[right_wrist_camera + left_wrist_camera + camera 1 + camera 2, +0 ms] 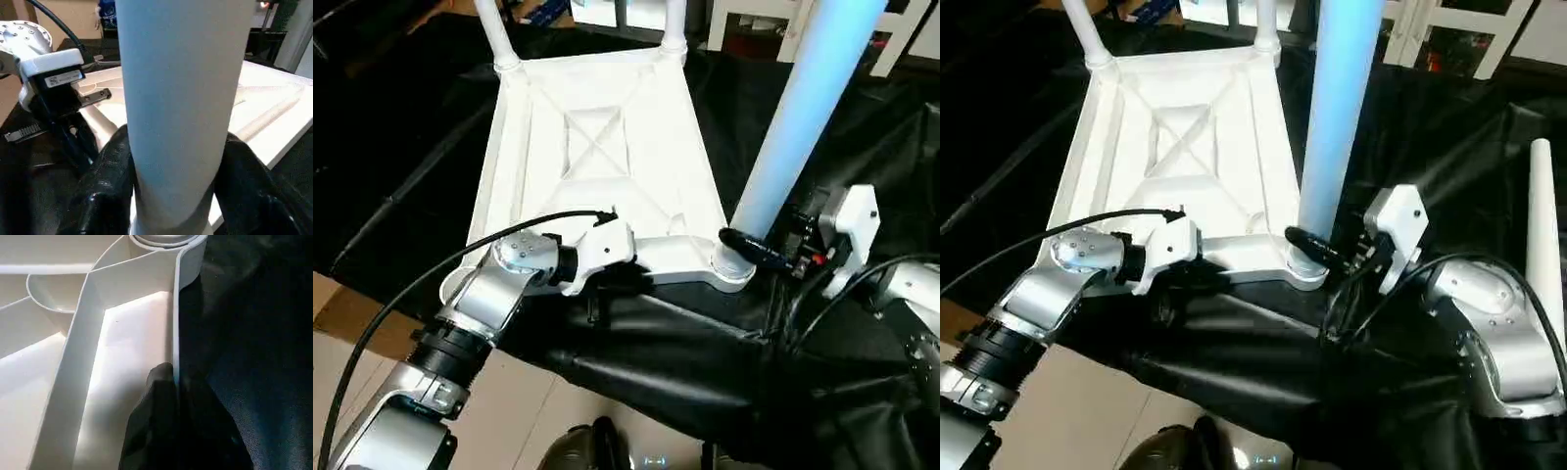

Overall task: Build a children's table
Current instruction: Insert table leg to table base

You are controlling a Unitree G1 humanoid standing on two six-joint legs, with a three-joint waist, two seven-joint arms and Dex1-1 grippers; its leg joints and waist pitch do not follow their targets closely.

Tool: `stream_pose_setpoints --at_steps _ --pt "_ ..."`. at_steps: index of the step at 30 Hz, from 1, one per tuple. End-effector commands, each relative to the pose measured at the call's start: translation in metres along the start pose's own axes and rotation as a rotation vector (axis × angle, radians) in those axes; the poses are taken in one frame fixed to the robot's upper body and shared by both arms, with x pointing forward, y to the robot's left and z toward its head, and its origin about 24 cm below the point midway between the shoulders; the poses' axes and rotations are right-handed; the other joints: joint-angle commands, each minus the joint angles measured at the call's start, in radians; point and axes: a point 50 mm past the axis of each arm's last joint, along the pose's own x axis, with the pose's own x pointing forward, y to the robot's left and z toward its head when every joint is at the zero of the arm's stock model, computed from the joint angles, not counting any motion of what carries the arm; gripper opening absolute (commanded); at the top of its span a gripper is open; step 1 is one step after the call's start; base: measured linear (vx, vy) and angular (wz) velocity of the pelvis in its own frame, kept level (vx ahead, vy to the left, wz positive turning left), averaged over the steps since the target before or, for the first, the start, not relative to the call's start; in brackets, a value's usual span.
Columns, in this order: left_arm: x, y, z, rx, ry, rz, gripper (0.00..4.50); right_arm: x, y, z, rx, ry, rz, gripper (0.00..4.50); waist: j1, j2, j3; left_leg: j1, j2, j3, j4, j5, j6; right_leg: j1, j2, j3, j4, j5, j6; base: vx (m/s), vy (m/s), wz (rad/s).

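Black sheeting covers the work surface across the middle of both eye views, with pale floor at the lower left.

At lower centre, the left gripper point(607, 279) is clenched on the near rim of the top point(597, 147); in the left wrist view its fingers point(161, 396) are pinched on either side of that thin wall.

At centre right, the right gripper point(1317, 250) is closed around a leg point(1337, 108) just above the near right socket point(1304, 269), in which the leg stands upright; the black fingers point(105, 176) are seen pressed to both sides of the tube.

The top lies upside down, ribs up, from centre to upper centre. Two far legs point(494, 34) stand in the far corners. A fourth leg point(1544, 225) lies apart on the sheeting at the right edge.
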Motion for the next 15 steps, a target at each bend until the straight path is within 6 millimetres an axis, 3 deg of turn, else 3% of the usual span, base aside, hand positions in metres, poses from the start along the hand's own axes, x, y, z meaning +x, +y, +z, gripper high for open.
stream_pose_setpoints --at_steps 1,15 --pt "0.006 -0.015 -0.02 -0.051 0.064 -0.084 0.04 -0.002 0.006 -0.016 0.058 0.072 0.025 1.86 0.007 -0.026 -0.083 0.049 0.098 -0.056 -0.058 -0.054 0.193 0.034 -0.037 0.012 -0.035 0.121 -0.28 0.0 0.0 0.0" --pt "0.008 -0.013 -0.017 -0.039 0.058 -0.068 0.04 0.013 0.011 -0.019 0.054 0.099 0.095 1.86 0.007 -0.028 -0.081 0.048 0.097 -0.056 -0.056 -0.057 0.192 0.032 -0.038 0.013 -0.034 0.116 -0.28 0.0 0.0 0.0"
